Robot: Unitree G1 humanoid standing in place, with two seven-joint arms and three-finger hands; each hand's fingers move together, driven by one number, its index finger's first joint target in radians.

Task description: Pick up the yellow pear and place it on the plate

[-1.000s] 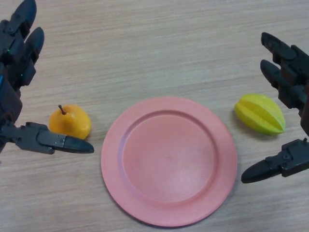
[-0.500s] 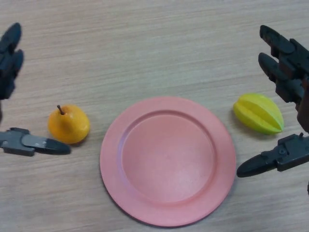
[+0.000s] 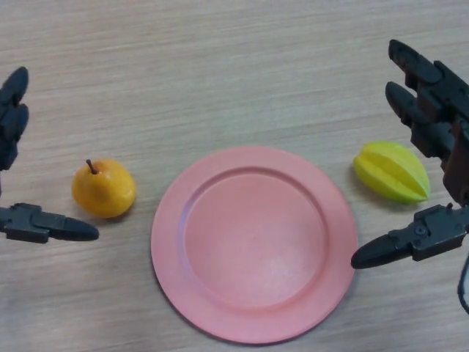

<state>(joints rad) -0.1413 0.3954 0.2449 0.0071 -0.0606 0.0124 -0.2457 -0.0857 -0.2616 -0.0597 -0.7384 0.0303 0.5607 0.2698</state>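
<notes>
The yellow pear (image 3: pixel 103 188), orange-yellow with a short brown stem, lies on the wooden table left of the plate. The pink plate (image 3: pixel 253 243) sits in the middle and holds nothing. My left hand (image 3: pixel 13 125) is at the left edge, open, its thumb (image 3: pixel 50 225) stretched out just below and left of the pear, not touching it. My right hand (image 3: pixel 429 110) is at the right edge, open, with fingers above a star fruit and thumb (image 3: pixel 404 242) near the plate's right rim.
A yellow-green star fruit (image 3: pixel 391 171) lies right of the plate, between the right hand's fingers and thumb. The wooden table (image 3: pixel 220 66) stretches bare behind the plate.
My left hand has drawn back to the left, away from the pear; its thumb now reaches only below the fruit's left half. The right hand has shifted slightly left. The pear and the plate stay put.
</notes>
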